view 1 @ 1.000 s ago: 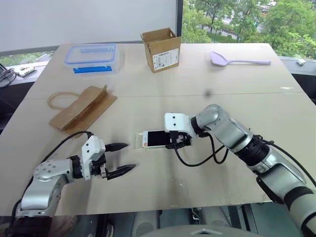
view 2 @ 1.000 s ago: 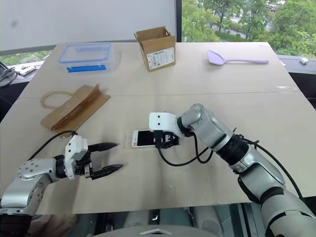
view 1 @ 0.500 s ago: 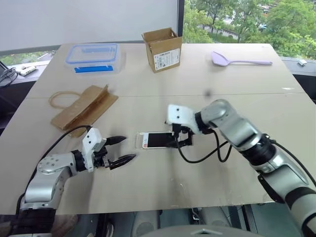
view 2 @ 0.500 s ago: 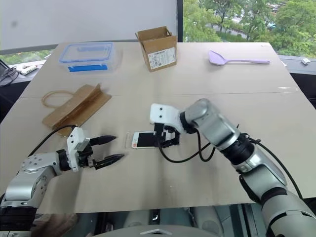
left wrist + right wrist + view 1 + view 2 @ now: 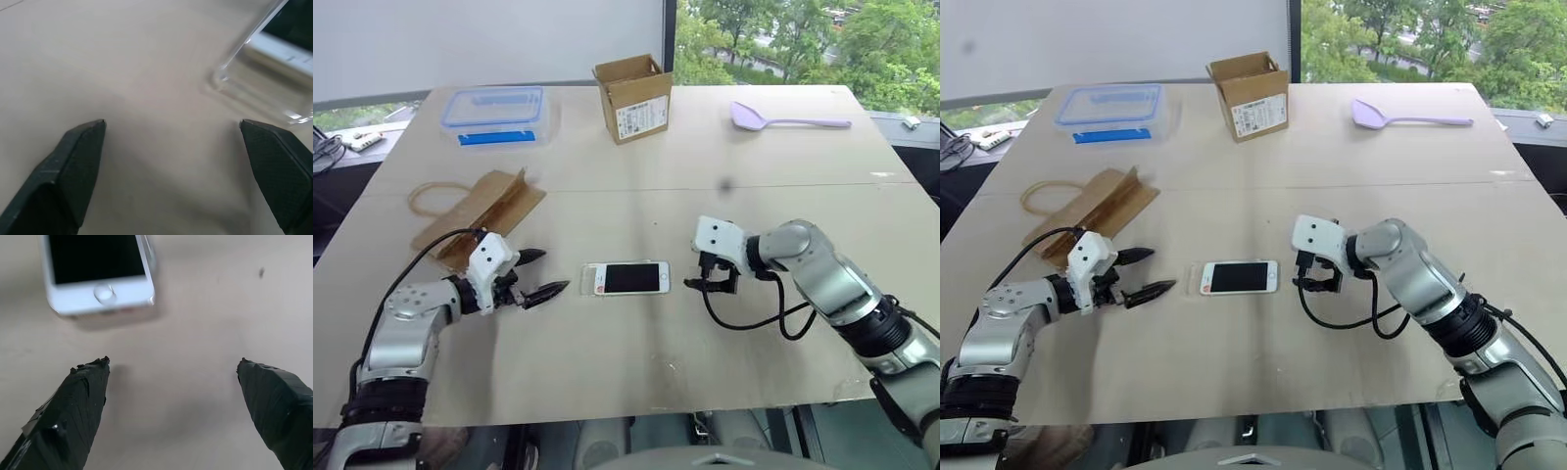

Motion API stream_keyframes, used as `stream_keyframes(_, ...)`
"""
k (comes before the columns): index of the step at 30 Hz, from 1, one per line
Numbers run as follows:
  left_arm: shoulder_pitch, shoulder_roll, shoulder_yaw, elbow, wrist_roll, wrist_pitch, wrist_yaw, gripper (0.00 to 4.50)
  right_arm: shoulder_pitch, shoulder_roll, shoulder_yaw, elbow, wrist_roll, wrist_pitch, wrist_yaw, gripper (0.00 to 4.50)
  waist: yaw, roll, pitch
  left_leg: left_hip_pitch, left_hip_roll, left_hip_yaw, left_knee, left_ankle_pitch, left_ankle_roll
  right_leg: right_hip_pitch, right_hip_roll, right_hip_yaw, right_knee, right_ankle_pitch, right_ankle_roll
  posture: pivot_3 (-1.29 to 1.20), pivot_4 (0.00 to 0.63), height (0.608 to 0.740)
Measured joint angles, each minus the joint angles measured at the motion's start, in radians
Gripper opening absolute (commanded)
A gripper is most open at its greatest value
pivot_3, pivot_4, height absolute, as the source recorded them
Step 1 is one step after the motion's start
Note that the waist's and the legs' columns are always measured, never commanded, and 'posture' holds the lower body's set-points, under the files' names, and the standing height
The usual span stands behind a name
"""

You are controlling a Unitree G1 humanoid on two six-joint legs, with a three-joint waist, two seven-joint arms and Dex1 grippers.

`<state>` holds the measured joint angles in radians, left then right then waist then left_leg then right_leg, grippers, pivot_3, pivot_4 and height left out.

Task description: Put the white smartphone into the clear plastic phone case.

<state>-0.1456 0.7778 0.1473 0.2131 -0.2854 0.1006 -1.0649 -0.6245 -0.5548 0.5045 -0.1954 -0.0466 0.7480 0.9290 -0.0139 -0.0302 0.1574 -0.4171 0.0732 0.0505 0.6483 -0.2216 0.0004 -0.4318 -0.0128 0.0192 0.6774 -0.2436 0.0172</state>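
Note:
The white smartphone (image 5: pixel 628 278) lies screen up mid-table on the clear plastic phone case (image 5: pixel 587 279), whose left end juts out past the phone. I cannot tell whether the phone is seated inside the rim. My left gripper (image 5: pixel 554 271) is open just left of the case, fingers pointing at it. In the left wrist view the case corner (image 5: pixel 254 83) sits ahead of the spread fingers (image 5: pixel 83 147). My right gripper (image 5: pixel 699 274) is open, a short gap right of the phone, holding nothing. The right wrist view shows the phone's home-button end (image 5: pixel 100 279) beyond the fingers (image 5: pixel 83 396).
A brown paper bag (image 5: pixel 475 217) lies behind my left arm. A clear box with a blue lid (image 5: pixel 495 116), an open cardboard box (image 5: pixel 632 98) and a purple spatula (image 5: pixel 785 119) stand along the far side. The table's near edge (image 5: pixel 636 409) runs well below the phone.
My right gripper has let go of the phone's right end, opened and drawn back to the right. My left gripper moved forward toward the case's left end.

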Motion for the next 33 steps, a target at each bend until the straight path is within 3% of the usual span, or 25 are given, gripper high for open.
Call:
stream_keyframes(5,-0.012,-0.019,-0.014,0.003,0.027,-0.031,0.013,4.5,0.017,0.111,-0.005,0.054,0.002,-0.052,-0.059,4.49,0.003,0.001,-0.001,0.001,0.0,-0.001,0.001,0.0,0.0,0.001,0.0,0.0,0.001,0.0,0.0,0.0,0.15,0.74)
stream_keyframes(11,-0.009,-0.056,-0.045,-0.051,0.026,-0.018,0.013,4.5,0.038,0.097,-0.016,0.051,0.002,-0.086,-0.066,4.49,0.012,0.001,-0.001,0.0,-0.003,0.0,0.002,0.0,0.0,0.003,-0.003,0.0,-0.001,-0.001,0.0,0.0,0.15,0.74)
stream_keyframes(21,-0.04,-0.108,-0.117,-0.086,0.024,0.003,0.002,4.5,0.136,-0.029,-0.102,-0.055,0.025,-0.06,-0.064,4.49,0.031,0.001,-0.001,-0.001,-0.004,0.0,0.002,0.0,0.0,0.003,-0.003,0.0,-0.001,-0.002,0.0,0.0,0.15,0.74)
stream_keyframes(29,-0.127,-0.182,-0.201,-0.058,0.045,-0.002,-0.01,4.5,0.299,-0.195,-0.262,-0.206,0.104,0.032,-0.039,4.49,0.026,0.001,0.0,-0.001,-0.004,-0.002,0.002,0.0,0.0,0.003,-0.003,0.0,-0.001,-0.001,0.003,0.0,0.15,0.74)
stream_keyframes(33,-0.168,-0.199,-0.217,-0.021,0.047,-0.006,-0.023,4.5,0.346,-0.211,-0.354,-0.299,0.209,0.05,0.0,4.49,0.014,0.0,0.0,-0.001,-0.002,-0.003,0.002,0.0,0.0,0.002,0.0,0.0,-0.001,-0.003,0.006,0.0,0.15,0.74)
